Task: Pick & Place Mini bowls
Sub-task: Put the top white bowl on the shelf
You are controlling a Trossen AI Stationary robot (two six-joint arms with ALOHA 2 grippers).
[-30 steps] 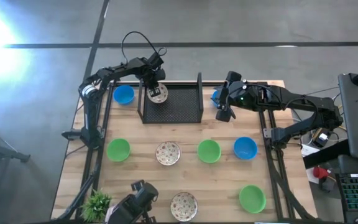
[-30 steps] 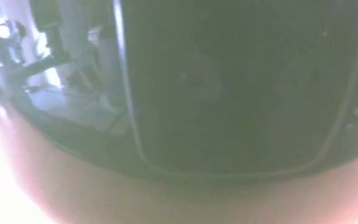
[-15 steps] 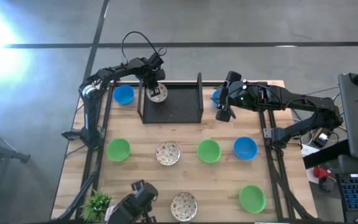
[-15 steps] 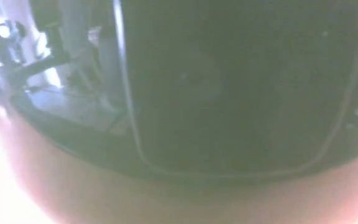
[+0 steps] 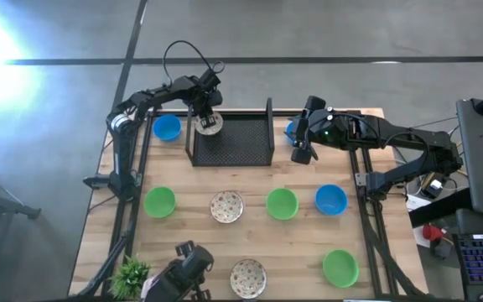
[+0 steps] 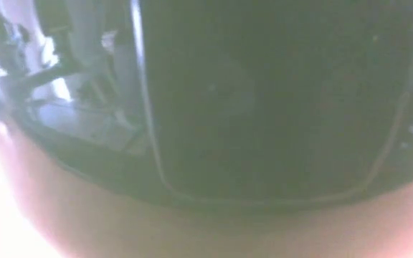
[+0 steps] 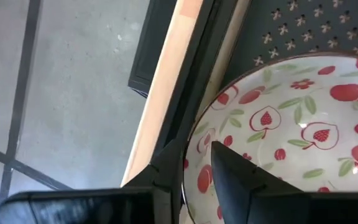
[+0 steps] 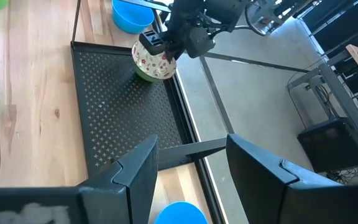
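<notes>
A white mini bowl with red fruit print (image 5: 211, 125) sits stacked in a green mini bowl (image 8: 143, 73) at the far left corner of the black mesh tray (image 5: 241, 144). My left gripper (image 7: 191, 171) points down over it, open, one finger inside the rim and one outside. My right gripper (image 8: 191, 165) hangs open, holding nothing, above the table to the right of the tray. A blue mini bowl (image 8: 179, 213) lies under it. More mini bowls lie on the table: blue (image 5: 167, 127), green (image 5: 159, 201), patterned (image 5: 226, 206). My left gripper stands astride the patterned bowl's rim (image 7: 194, 146) on its far side, coming from above. One finger (image 7: 247, 183) is inside the bowl and one (image 7: 160, 186) outside. Whether either finger touches the rim I cannot tell. The bowl rests in the green bowl, nearly level.
Nearer on the table lie a green bowl (image 5: 282, 203), a blue bowl (image 5: 331, 200), a green bowl (image 5: 340, 267) and a patterned bowl (image 5: 248, 277). A spiky potted plant (image 5: 130, 273) stands at the near left corner. The low view shows only a dark blur.
</notes>
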